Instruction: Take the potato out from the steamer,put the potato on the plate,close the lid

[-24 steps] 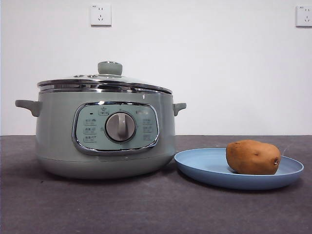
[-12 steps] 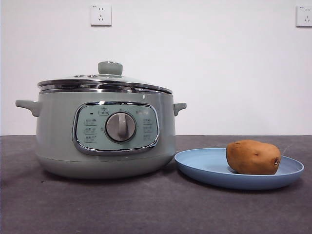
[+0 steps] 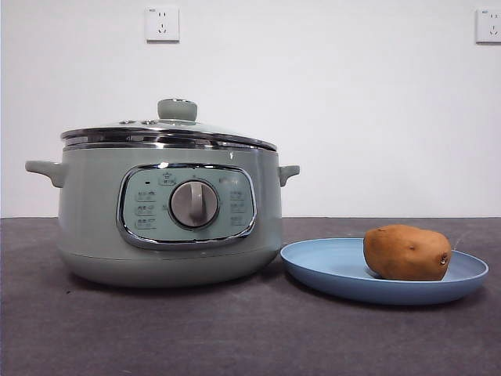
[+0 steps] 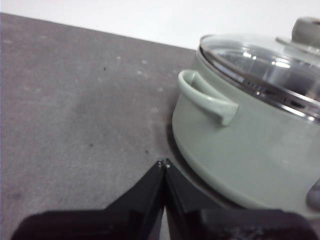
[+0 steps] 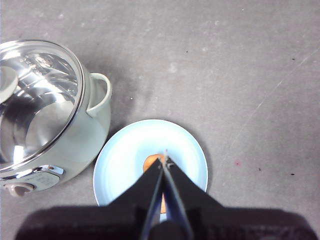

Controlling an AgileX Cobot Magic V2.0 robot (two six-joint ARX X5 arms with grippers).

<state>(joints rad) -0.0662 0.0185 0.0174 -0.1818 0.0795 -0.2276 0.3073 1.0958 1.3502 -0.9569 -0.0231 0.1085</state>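
Note:
The sage-green steamer [image 3: 168,211] stands at the left of the table with the glass lid [image 3: 168,129] shut on it, green knob on top. The brown potato [image 3: 406,252] lies on the light-blue plate [image 3: 329,266] to the steamer's right. My left gripper [image 4: 164,163] is shut and empty, low beside the steamer's side handle [image 4: 205,97]. My right gripper [image 5: 165,161] is shut and empty, high above the plate [image 5: 125,160]; its jaws hide most of the potato [image 5: 150,162]. Neither arm shows in the front view.
The table is a dark grey mat [image 3: 235,329] with a white wall behind it. Two wall sockets [image 3: 161,23] sit high on the wall. The steamer also shows in the right wrist view [image 5: 95,130], close beside the plate.

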